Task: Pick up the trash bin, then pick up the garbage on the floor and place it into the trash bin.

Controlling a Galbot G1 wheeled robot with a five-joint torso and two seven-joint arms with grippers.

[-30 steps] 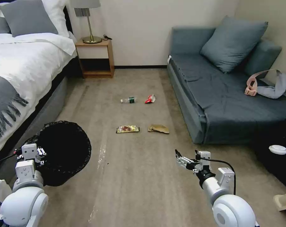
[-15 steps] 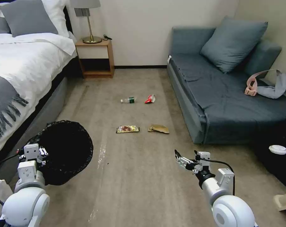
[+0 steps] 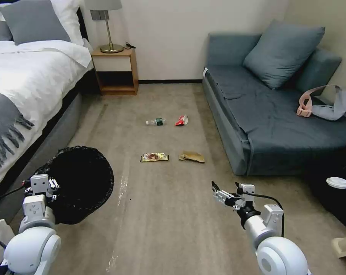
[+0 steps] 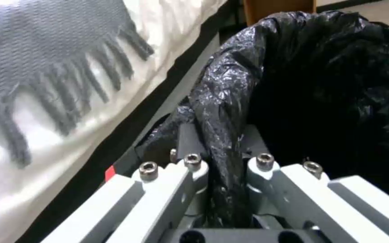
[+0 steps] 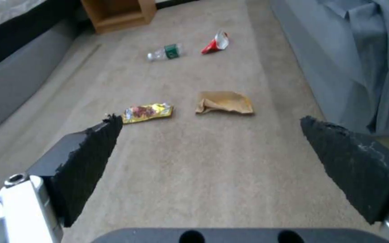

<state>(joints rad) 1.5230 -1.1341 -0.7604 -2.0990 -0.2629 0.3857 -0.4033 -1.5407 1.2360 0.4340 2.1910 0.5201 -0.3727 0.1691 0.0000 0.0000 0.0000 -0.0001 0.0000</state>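
Beside the bed, left pincer [image 4: 224, 189] clamps the bag-lined rim of the trash bin [image 3: 79, 183], right pincer [image 3: 215, 190] gapes wide short of the gold snack packet [image 3: 154, 156] on carpet: approach low, keep bin level.

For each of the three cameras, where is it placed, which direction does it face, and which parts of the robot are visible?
Head view: on the head, facing forward and down at the floor; both arms show.
Left wrist view: on the left wrist, facing the trash bin; left gripper clamps its bagged rim.
Right wrist view: on the right wrist, facing forward over the carpet; right gripper open.
Shared: head and right wrist views both show the gold packet and brown paper bag.
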